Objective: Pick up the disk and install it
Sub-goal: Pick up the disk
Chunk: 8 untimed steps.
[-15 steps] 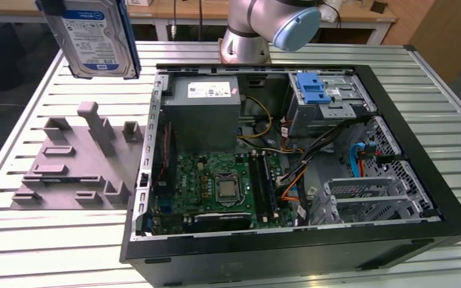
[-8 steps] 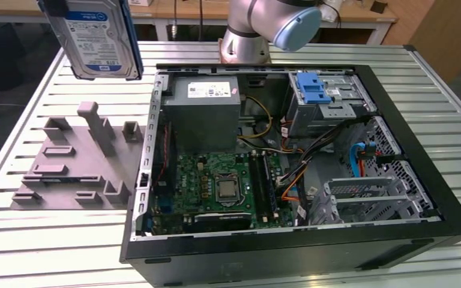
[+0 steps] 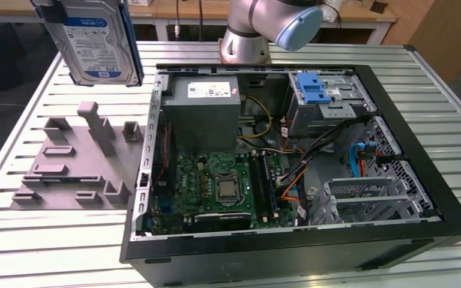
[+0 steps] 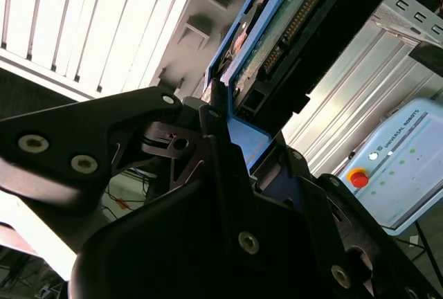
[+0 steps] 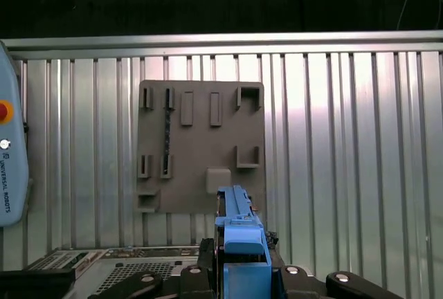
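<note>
Slatted metal table [image 3: 30, 108] carries the open computer case [image 3: 422, 150], which lies on its side with the motherboard facing up. My arm [image 3: 251, 30] stands at the table's far edge behind the case; its lower link rises out of the exterior view's top. The first wrist view looks straight down on the table, so I take the wrist as pointing down.

Grey moulded fixture [image 3: 78, 162] lies flat on the table, just beside the case on the exterior view's left.

The disk [image 3: 98, 42] hangs in the air above the fixture's far end, clear of fixture and case. It is upright, long axis near vertical and slightly tilted, with the label face toward the exterior camera and the blue carrier frame along its edge. It is held at its upper end.

The gripper [image 4: 249, 140] is closed onto the disk. In the second wrist view the black fingers [image 4: 218, 147] press on the blue frame from both sides.
</note>
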Available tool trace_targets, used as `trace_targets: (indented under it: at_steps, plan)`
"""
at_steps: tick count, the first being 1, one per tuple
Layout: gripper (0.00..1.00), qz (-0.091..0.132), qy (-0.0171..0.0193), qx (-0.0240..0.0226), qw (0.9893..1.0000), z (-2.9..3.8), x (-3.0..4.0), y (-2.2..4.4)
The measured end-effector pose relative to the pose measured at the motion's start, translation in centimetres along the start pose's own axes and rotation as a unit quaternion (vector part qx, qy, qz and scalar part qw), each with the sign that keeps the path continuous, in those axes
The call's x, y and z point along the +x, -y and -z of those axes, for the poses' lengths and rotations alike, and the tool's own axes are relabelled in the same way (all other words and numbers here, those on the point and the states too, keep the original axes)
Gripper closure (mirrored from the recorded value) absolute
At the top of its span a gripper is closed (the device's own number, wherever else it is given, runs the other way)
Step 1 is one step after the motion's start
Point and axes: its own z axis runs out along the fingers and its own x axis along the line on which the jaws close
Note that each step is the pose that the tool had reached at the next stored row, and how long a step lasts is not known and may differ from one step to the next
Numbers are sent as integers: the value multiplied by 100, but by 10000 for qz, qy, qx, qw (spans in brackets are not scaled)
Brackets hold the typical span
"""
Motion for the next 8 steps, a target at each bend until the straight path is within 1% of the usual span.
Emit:
trace_targets:
  at_steps: [2, 4, 8]
  plan:
    - [63, 0, 0, 0, 10000, 0, 14, 16]
    - [63, 0, 0, 0, 10000, 1, 14, 55]
    - [63, 0, 0, 0, 10000, 3, 12, 99]
